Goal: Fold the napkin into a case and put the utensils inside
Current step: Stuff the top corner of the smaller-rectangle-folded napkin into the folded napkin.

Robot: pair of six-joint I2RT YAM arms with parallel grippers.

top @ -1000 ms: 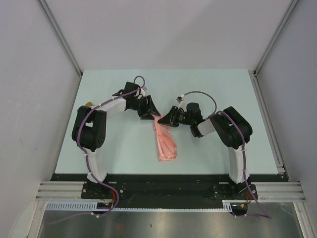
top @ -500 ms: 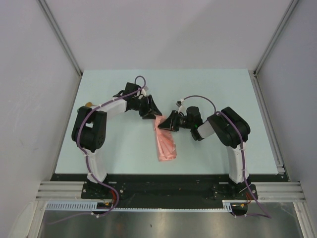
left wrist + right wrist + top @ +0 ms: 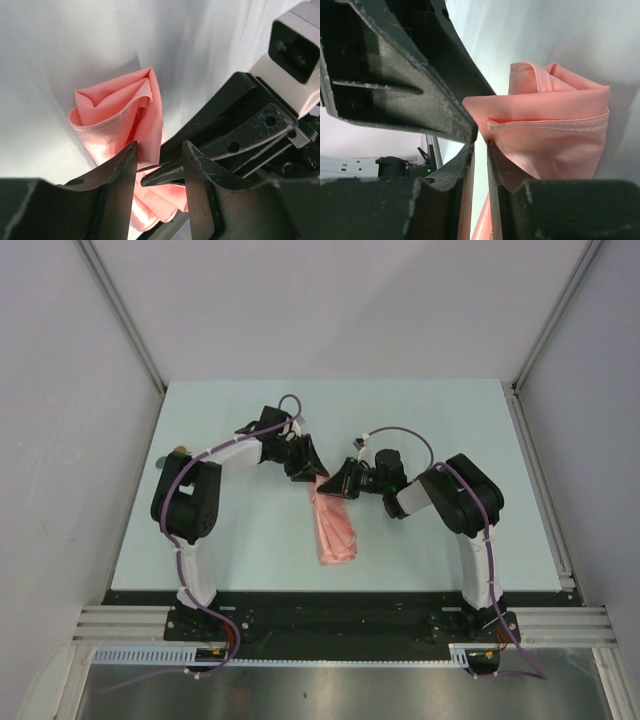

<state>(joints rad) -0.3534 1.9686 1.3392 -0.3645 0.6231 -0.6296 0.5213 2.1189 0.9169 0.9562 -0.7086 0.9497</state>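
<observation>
The salmon-pink napkin [image 3: 336, 527] lies as a narrow layered case in the middle of the table, its far end bunched up [image 3: 117, 107]. My left gripper [image 3: 312, 469] hangs over that far end, open, its jaws either side of the cloth edge [image 3: 159, 147]. My right gripper [image 3: 336, 484] comes in from the right, its thin tip [image 3: 150, 180] between the left jaws. It is shut on a hem of the napkin [image 3: 481, 145]. The utensils show only as a golden-brown bit [image 3: 180, 451] and a teal bit [image 3: 162, 459] behind the left arm.
The pale green table [image 3: 430, 410] is walled by grey panels at left, right and back. A metal rail [image 3: 540, 490] runs along its right edge. Both arms' purple cables loop above the wrists.
My right gripper has shifted slightly left, closer to the left gripper at the napkin's far end. The left arm has turned a little, uncovering a teal bit at the far left.
</observation>
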